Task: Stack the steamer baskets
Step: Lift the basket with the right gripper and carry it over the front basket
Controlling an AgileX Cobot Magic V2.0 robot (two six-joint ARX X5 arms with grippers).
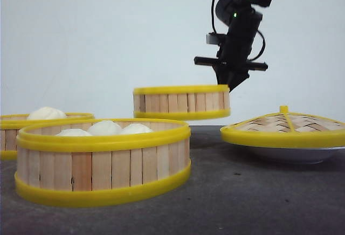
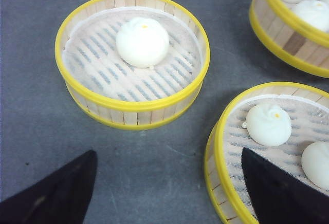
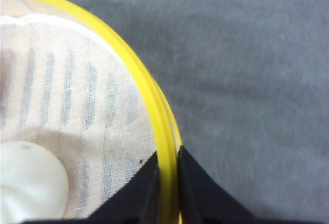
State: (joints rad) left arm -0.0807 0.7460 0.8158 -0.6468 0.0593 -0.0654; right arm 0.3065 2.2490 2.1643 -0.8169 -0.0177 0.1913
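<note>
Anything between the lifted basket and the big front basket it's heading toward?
Nothing. The front view shows only open air and bare dark tabletop between the lifted basket, held by the right tool, and the front basket.

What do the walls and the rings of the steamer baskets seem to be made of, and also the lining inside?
On the nearest steamer basket, the walls look like pale, unvarnished wooden slats with visible grain. The yellow rings look like smooth moulded plastic, slightly glossy. The lining seems a thin white cloth or gauze, because the floor slats show through it.
</note>
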